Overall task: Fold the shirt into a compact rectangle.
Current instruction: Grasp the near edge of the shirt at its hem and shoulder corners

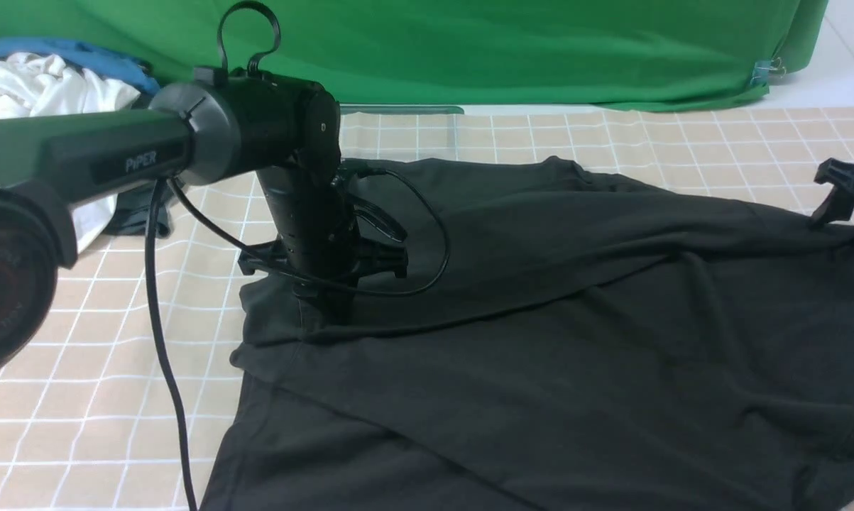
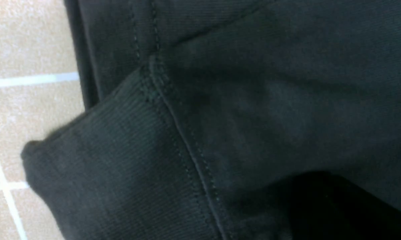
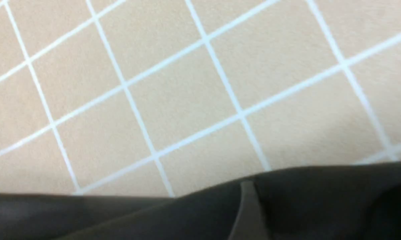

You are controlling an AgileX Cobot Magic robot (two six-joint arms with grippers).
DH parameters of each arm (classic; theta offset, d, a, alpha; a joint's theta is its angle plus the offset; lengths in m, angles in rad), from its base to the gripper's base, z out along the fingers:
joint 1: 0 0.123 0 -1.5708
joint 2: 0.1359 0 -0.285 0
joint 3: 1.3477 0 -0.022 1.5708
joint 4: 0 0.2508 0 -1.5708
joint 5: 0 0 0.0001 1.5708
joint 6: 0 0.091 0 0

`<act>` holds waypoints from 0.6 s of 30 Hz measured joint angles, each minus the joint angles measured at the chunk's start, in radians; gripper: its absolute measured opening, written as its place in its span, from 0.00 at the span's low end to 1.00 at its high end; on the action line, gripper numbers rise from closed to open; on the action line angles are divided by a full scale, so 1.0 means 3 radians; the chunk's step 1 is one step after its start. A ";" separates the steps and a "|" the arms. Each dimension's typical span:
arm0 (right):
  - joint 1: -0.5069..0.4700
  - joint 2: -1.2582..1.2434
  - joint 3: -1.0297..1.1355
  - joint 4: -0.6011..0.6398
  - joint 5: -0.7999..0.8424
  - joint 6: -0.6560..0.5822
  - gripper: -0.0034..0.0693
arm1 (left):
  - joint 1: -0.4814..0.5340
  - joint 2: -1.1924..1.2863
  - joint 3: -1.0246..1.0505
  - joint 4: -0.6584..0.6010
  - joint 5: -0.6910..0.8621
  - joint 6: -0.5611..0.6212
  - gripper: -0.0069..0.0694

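Pressing the left gripper [image 1: 325, 316], jaws together, into the hem end of the black shirt [image 1: 576, 341], lying lengthwise left to right across the checked tablecloth [image 1: 79, 397]; hovering the right gripper [image 1: 844, 190] at the collar end, jaws impossible to tell, leaving each end nearest its own arm.

The shirt [image 1: 540, 319] is cut off at right.
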 joint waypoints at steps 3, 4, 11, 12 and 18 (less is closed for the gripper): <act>0.0031 0.0029 -0.0013 0.0025 -0.0123 -0.0010 0.62 | 0.0000 0.0000 0.0000 0.0000 0.0000 0.0000 0.11; 0.0034 0.0033 -0.0013 0.0030 -0.0147 -0.0010 0.56 | 0.0000 0.0000 0.0000 0.0000 0.0000 0.0000 0.11; 0.0034 0.0035 -0.0013 0.0042 -0.0228 -0.0161 0.12 | 0.0000 0.0000 0.0000 0.0002 0.0000 0.0000 0.11; 0.0034 0.0027 -0.0020 0.0017 -0.0213 -0.0179 0.11 | 0.0000 0.0000 0.0000 0.0002 0.0000 0.0000 0.11; -0.0035 -0.0061 -0.0214 -0.0055 0.0073 -0.0266 0.11 | 0.0000 0.0000 0.0000 0.0004 0.0004 0.0010 0.11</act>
